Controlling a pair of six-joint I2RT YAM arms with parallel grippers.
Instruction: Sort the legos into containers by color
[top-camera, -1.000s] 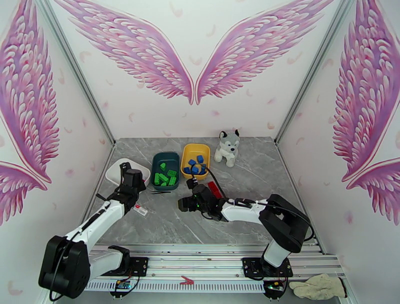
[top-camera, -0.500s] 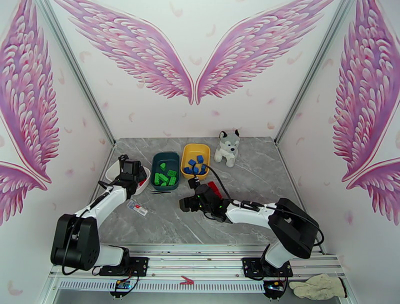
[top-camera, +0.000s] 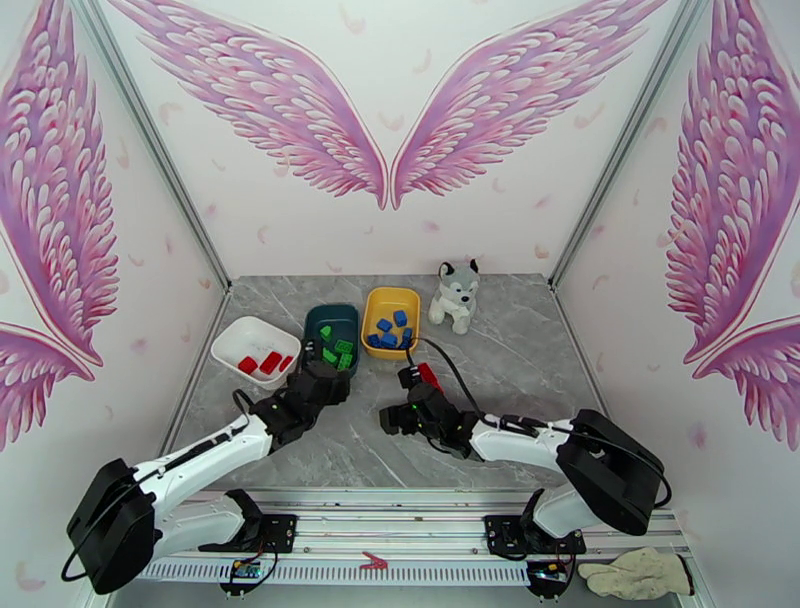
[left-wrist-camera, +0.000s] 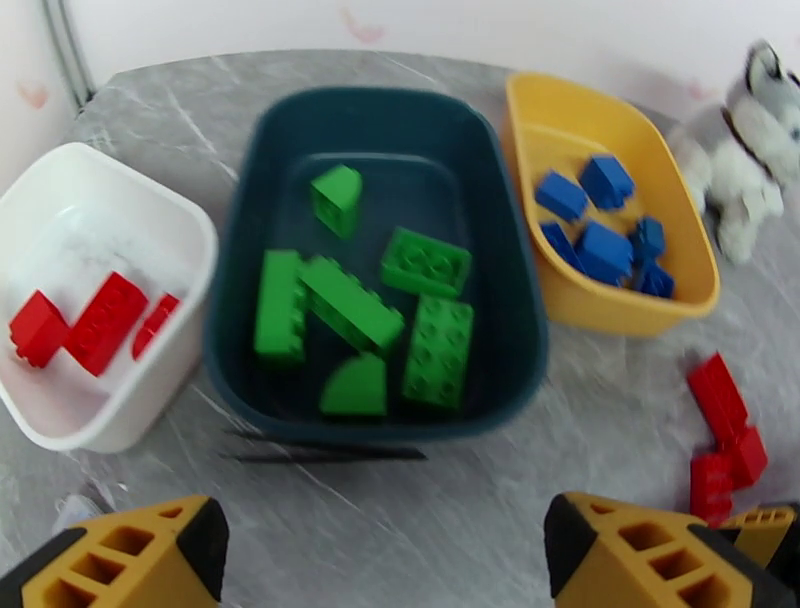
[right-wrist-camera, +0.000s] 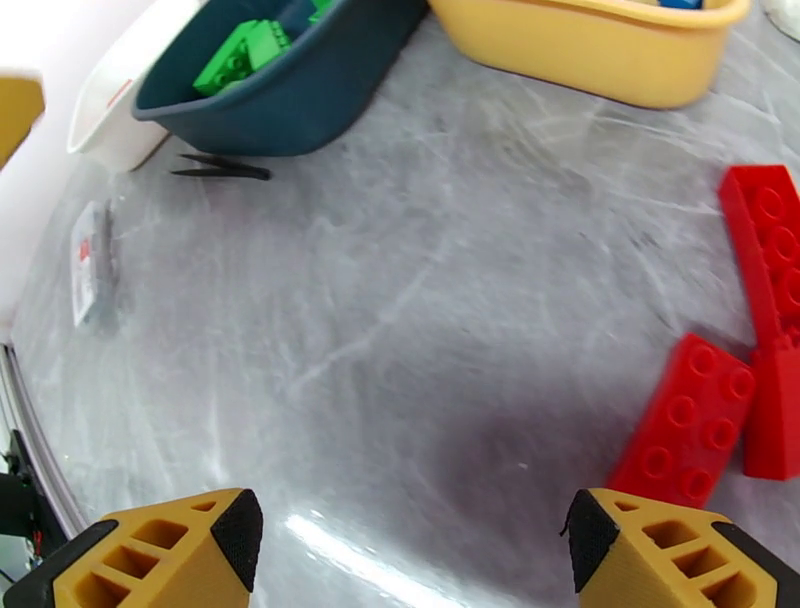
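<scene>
Three trays stand in a row on the far left part of the grey marbled table (top-camera: 520, 350). The white tray (left-wrist-camera: 190, 240) on the left holds three red bricks (left-wrist-camera: 105, 322). The dark teal tray (left-wrist-camera: 500, 240) in the middle holds six green bricks (left-wrist-camera: 350, 305). The yellow tray (left-wrist-camera: 640, 300) to its right holds a cluster of blue bricks (left-wrist-camera: 600, 250). A grey-white plush husky (top-camera: 455, 295) sits upright just right of the yellow tray.

Loose red bricks (right-wrist-camera: 690, 420) lie on the table, near and to the right of the yellow tray. A long one and a shorter one touch at their ends.

The left gripper (left-wrist-camera: 385, 545) hangs over the table just near of the teal tray. Its yellow fingers are spread wide with nothing between them. A thin black strip (left-wrist-camera: 320, 452) lies flat along that tray's near wall.

The right gripper (right-wrist-camera: 410, 540) is low over bare table, fingers likewise spread and empty. The loose red bricks are just to its right.

A small clear packet (right-wrist-camera: 90, 265) with a red mark lies flat at the left of the right wrist view. Its print is too small to read, and no lettering can be made out on the brick studs.
</scene>
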